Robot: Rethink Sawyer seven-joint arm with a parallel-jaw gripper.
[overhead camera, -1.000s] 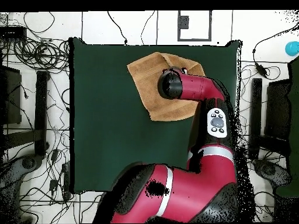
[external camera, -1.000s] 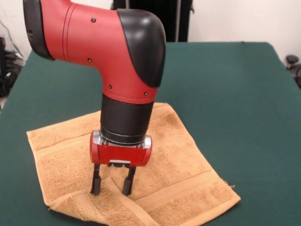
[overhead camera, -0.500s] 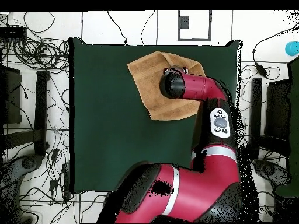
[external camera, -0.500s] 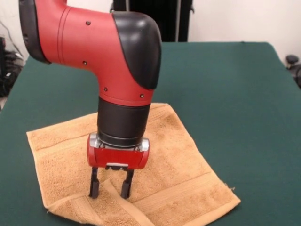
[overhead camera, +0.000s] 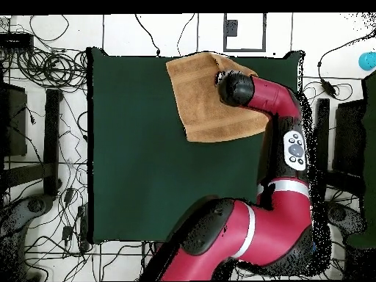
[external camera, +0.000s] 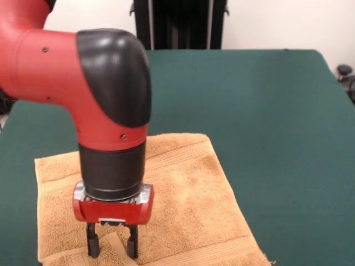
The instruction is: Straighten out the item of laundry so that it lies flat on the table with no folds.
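The soft, limp tan-orange terry towel [external camera: 166, 205] lay on the dark green cloth worktop [external camera: 266, 111]; the red-and-black end effector [external camera: 112, 247], prongs fully apart, straddled a raised fold near its hem, probably the best place to pinch.

Tan-orange towel [external camera: 183, 188] (woven band), dark green table [external camera: 266, 111], red-black arm [external camera: 83, 83]

No readable text, labels, brands or numbers appear on anything here.
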